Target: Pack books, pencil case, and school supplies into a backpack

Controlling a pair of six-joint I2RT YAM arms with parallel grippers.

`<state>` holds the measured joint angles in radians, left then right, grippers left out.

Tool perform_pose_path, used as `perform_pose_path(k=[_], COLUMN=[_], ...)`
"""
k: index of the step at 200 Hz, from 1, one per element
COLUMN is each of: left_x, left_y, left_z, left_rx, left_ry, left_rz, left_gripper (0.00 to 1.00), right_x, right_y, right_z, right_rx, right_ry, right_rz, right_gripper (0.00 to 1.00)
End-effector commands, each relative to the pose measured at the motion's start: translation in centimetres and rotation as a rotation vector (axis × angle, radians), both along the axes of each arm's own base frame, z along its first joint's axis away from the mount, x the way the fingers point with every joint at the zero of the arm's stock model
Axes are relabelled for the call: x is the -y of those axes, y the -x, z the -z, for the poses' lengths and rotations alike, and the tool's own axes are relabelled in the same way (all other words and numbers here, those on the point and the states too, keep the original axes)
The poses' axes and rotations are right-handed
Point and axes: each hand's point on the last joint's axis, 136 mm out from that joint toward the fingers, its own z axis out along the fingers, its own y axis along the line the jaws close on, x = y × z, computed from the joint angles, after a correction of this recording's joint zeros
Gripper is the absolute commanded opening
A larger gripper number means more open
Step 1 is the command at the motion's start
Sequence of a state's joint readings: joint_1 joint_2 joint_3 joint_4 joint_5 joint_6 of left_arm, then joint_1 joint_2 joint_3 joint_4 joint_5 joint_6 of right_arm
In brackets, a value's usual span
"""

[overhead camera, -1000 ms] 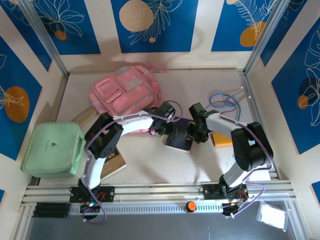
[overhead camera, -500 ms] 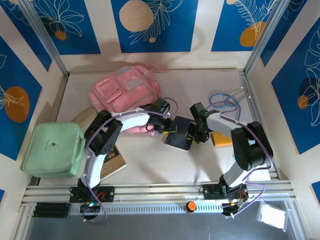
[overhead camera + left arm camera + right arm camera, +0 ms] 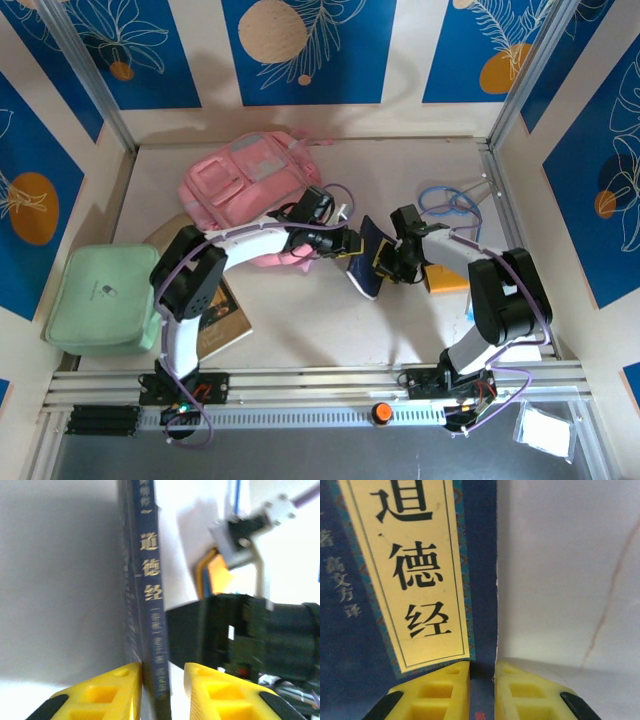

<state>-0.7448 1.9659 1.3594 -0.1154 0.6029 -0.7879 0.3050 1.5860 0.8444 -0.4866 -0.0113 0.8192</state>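
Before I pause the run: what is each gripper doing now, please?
Left gripper: partly open around the navy book's spine.
Right gripper: closed on the same navy book's edge.

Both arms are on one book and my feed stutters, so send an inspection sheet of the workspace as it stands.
Surface: pale tabletop, no spill seen.
Job's things: pink fabric backpack at back left; dark navy book with pale title label tilted up between the arms; brown book under the left arm; yellow-orange book by the right arm; tan oblong pencil case beside the backpack.
Clutter: mint green soft case at the left edge.
Grippers: left pincer straddles the navy book's spine, slight gap at one finger, grip uncertain; right pincer shut on its edge.
Cables: purple cables along both arms; blue cable looped at back right.
Surroundings: blue-and-cream patterned walls.
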Motion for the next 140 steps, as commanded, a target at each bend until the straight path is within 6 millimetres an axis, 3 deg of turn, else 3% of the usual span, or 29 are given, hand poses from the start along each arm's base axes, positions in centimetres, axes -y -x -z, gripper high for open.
perform_pose_path(k=[1, 24, 57, 87, 116, 140], left_x=[0.9, 0.5, 0.1, -0.7, -2.2, -4.3], left_y=[1.8, 1.4, 0.5, -0.3, -1.6, -3.0], left_z=[0.3, 1.5, 1.0, 0.4, -1.5, -4.0], left_rx=[-0.068, -0.074, -0.032, 0.010, 0.065, 0.131], left_ry=[0.007, -0.050, -0.090, -0.112, -0.104, -0.088], left_rz=[0.061, 0.049, 0.037, 0.023, -0.007, -0.062], left_gripper=[0.29, 0.29, 0.26, 0.14, 0.00, 0.00], right_x=[-0.9, -0.7, -0.3, -0.5, -1.2, -2.4], right_y=[-0.7, -0.6, -0.5, -1.1, -2.3, -3.5], right_z=[0.0, 0.1, 0.3, -0.5, -2.5, -5.1], right_rx=[0.047, 0.039, 0.033, 0.063, 0.152, 0.258], right_ry=[-0.050, -0.036, -0.013, -0.021, -0.074, -0.156], right_rz=[-0.036, -0.030, -0.024, -0.024, -0.023, -0.014], right_gripper=[0.17, 0.17, 0.17, 0.21, 0.31, 0.48])
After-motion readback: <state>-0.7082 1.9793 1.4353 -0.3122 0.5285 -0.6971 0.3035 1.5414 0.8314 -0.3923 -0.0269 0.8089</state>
